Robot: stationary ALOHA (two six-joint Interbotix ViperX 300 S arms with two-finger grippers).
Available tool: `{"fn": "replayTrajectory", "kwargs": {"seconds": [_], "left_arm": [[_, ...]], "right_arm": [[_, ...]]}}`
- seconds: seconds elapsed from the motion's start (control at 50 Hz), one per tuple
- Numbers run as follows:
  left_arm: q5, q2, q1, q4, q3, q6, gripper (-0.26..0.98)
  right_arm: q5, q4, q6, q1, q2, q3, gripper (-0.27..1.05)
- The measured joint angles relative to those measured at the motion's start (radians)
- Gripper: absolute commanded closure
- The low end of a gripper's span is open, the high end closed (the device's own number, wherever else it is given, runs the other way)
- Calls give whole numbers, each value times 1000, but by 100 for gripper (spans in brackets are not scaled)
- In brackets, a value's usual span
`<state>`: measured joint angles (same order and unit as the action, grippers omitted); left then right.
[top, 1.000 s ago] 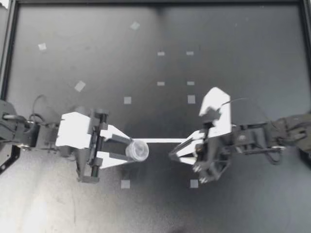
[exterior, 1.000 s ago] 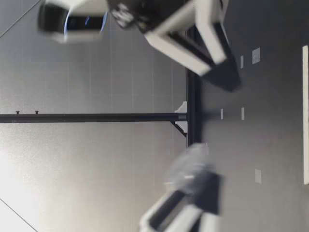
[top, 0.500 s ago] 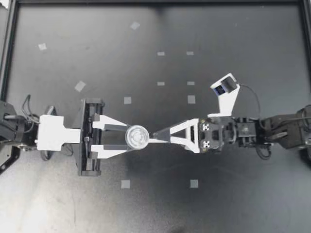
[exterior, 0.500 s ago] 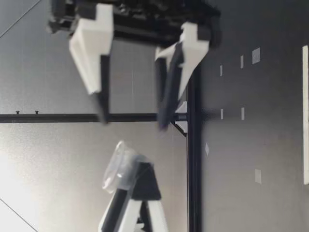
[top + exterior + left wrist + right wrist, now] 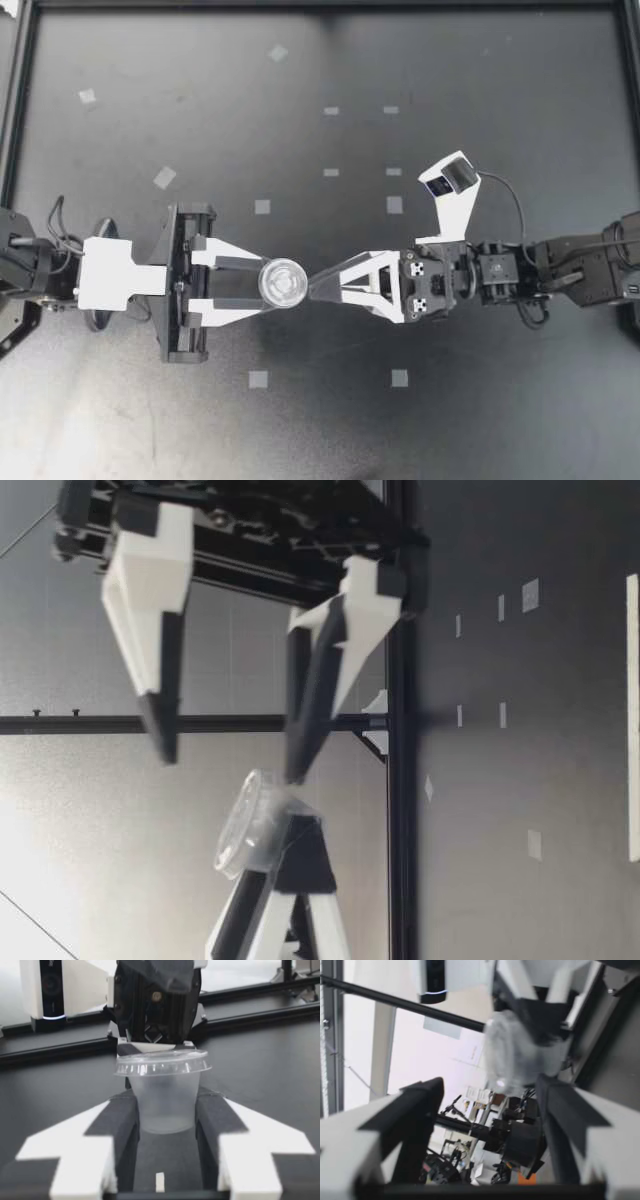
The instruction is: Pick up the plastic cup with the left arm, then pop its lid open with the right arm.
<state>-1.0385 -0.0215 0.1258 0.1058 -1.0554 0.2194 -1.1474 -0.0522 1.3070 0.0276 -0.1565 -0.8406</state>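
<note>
While the clear lidded cup (image 5: 283, 283) is pinched from 2 sides by the left gripper (image 5: 264, 285), it is held up in the air over the tabletop (image 5: 480, 60), close to the middle and slightly toward the left edge. From the left wrist view the cup (image 5: 162, 1095) is seen wedged between the 2 dark pads of the left gripper (image 5: 165, 1110), lid uppermost. Across from it, the right gripper (image 5: 312, 287) is turned on its side with its 2 fingers spread wide, 1 above the other, as shown in the low view (image 5: 230, 760). The lower finger's tip is brought just beside the cup's lid (image 5: 250, 825); whether it touches cannot be told. Small tape squares (image 5: 262, 206) are dotted over the tabletop below.
</note>
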Motion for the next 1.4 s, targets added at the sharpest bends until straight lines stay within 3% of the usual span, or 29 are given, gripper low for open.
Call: {"fn": "replayTrajectory", "kwargs": {"seconds": [0.18,0.38,0.52,0.68,0.9,1.14,1.4], "left_arm": [[-8,-2,0,-2,2,-3,55],[0,3,0,5,0,-3,55],[0,5,-2,3,0,-5,55],[0,5,-2,3,0,-55,55],[0,-2,-2,3,0,-86,55],[0,-5,-2,2,3,-92,55],[0,-3,-2,2,3,-94,55]], "right_arm": [[-58,-41,-38,-2,28,2,7],[-58,-63,-209,-17,132,-43,7],[44,-75,-304,-54,187,-66,7],[242,-175,-434,-103,216,-67,7],[367,-256,-746,-106,270,-63,7],[321,-258,-1097,-104,235,-81,7],[308,-258,-1132,-95,199,-80,7]]}}
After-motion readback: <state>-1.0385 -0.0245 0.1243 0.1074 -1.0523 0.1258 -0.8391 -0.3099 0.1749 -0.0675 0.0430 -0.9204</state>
